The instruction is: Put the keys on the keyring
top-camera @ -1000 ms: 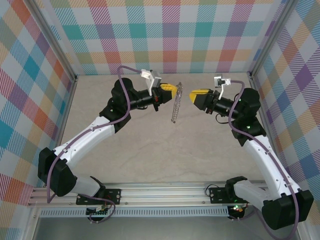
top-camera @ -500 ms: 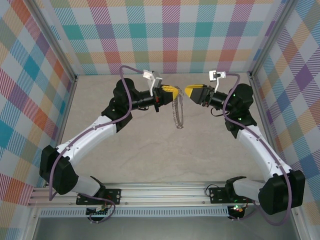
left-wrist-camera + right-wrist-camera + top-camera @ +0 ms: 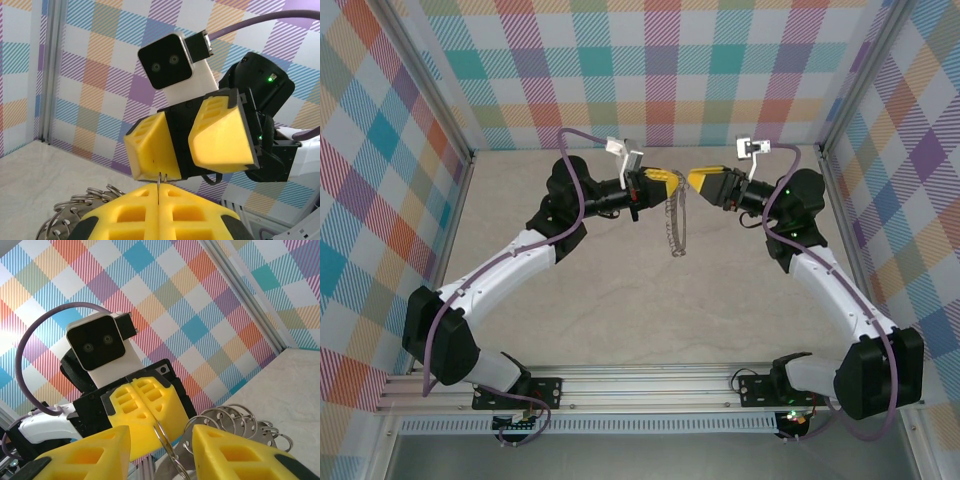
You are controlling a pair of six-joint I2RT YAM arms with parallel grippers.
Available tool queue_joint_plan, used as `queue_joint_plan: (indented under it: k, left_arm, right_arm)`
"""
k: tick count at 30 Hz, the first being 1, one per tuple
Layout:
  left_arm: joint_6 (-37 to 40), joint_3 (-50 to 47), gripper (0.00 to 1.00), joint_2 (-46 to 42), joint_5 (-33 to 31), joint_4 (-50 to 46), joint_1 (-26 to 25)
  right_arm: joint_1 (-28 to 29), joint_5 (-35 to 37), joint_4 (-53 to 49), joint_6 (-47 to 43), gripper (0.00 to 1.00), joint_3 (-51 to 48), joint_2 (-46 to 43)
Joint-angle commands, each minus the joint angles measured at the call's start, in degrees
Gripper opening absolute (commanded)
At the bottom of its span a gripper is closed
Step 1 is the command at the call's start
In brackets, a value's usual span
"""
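The keyring, a flat silver band with holes, rimmed with small wire loops, hangs above the table from my left gripper. In the left wrist view that gripper is shut on a wire loop, and loops trail to the left. My right gripper faces it tip to tip. Its fingers stand apart. In the right wrist view the right gripper is open, with a wire loop running between its fingers without being pinched. More loops hang to the right. The keys are out of view.
The beige tabletop lies well below both grippers. Checked walls close in the back and both sides. An aluminium rail carries the arm bases at the near edge.
My right gripper has moved slightly closer to the left gripper. The hanging keyring has swung and turned a little. The left gripper has stayed shut.
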Motion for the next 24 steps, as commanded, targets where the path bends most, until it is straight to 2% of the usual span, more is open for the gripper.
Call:
queue_joint_plan:
  k: [1,9,17,24]
  left_arm:
    - [-1.59,0.22,0.0,0.27,0.71,4.94,0.51]
    - [-2.43,0.34,0.0,0.56,0.47,5.82,0.51]
    - [-2.61,0.3,0.0,0.78,0.01,6.09,0.51]
    - [-2.49,0.16,0.0,0.89,-0.21,6.44,0.51]
  right_arm:
    - [-0.36,-1.65,4.43,1.51,0.37,-0.96,0.52]
    - [-0.02,-1.9,6.75,3.12,0.37,-1.38,1.72]
    - [0.64,-1.99,11.16,6.08,0.31,-1.46,3.88]
    - [1.54,-2.06,10.77,5.65,0.26,-0.93,4.23]
